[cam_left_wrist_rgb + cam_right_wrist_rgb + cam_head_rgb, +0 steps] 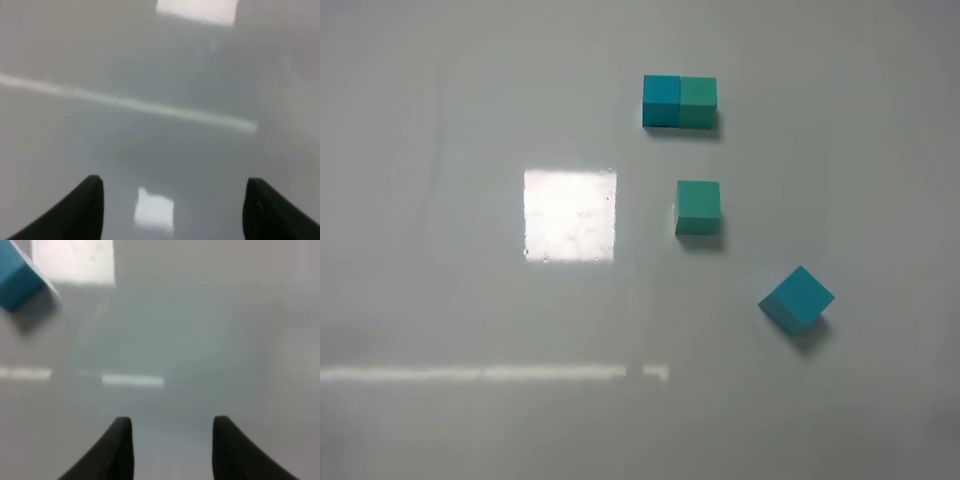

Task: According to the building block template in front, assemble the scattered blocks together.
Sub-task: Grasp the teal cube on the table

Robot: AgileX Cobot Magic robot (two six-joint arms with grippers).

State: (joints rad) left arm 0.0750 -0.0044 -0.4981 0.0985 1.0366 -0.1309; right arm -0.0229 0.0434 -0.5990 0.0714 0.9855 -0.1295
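With left gripper (173, 182) spread and right gripper (170, 421) open, both empty, we judge the green cube (698, 207), at 6 o'clock from the template (679, 102), and the blue cube (796, 298), at the green cube's 4 o'clock, light, rigid, best pinched across flat faces

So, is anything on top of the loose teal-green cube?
Nothing. The small matte teal-green cube shows a bare top face, no block stacked on it. It rests on the glossy grey table; its underside is hidden.
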